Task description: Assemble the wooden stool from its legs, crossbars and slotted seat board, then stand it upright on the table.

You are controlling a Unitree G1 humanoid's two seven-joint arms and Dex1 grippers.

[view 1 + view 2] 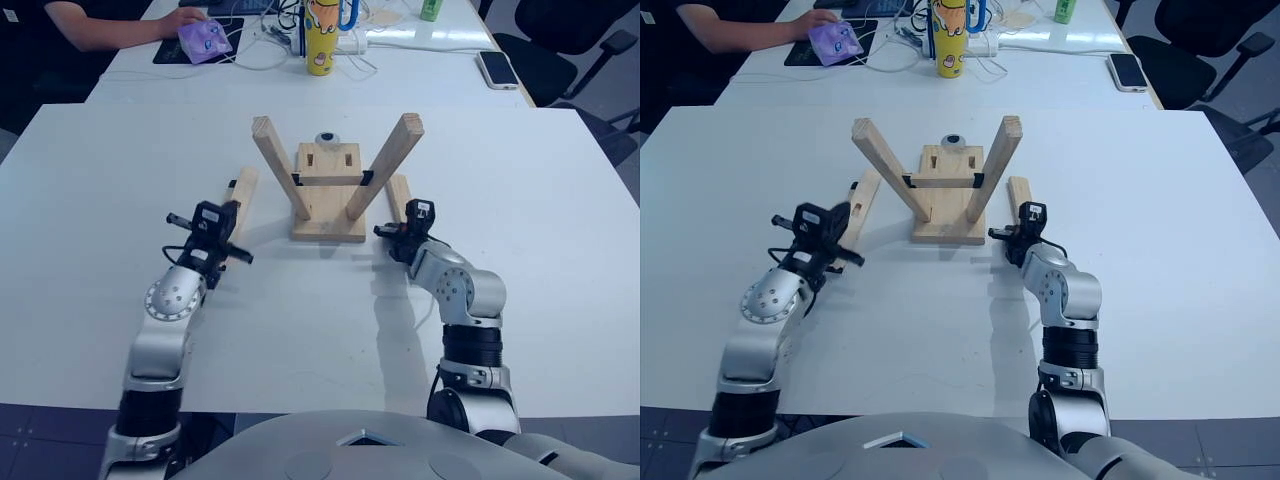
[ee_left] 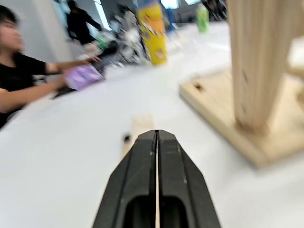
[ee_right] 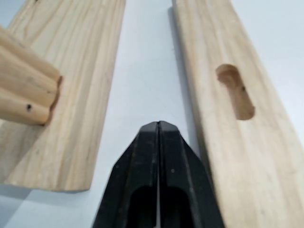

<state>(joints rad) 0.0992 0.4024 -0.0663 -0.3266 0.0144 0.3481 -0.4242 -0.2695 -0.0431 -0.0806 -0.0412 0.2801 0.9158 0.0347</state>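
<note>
From the head, you see the seat board (image 1: 328,228) flat mid-table, two legs (image 1: 275,160) up (splayed, crossbar (image 1: 330,180) between). Left wrist: your left gripper (image 2: 156,135) is pressed closed, empty, before a loose leg (image 2: 141,126). Right wrist: your right gripper (image 3: 159,126) is likewise closed, between board and slotted leg (image 3: 228,95).

The seat board (image 1: 330,228) with two splayed legs (image 1: 280,167) and a crossbar (image 1: 330,180) blocks mid-table, a loose leg (image 1: 245,188) flat along each side leaves narrow strips, and wide room lies toward the table (image 1: 300,330)'s near and side edges.

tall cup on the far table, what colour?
Yellow cup with a cartoon figure; best in the left eye view.
</note>
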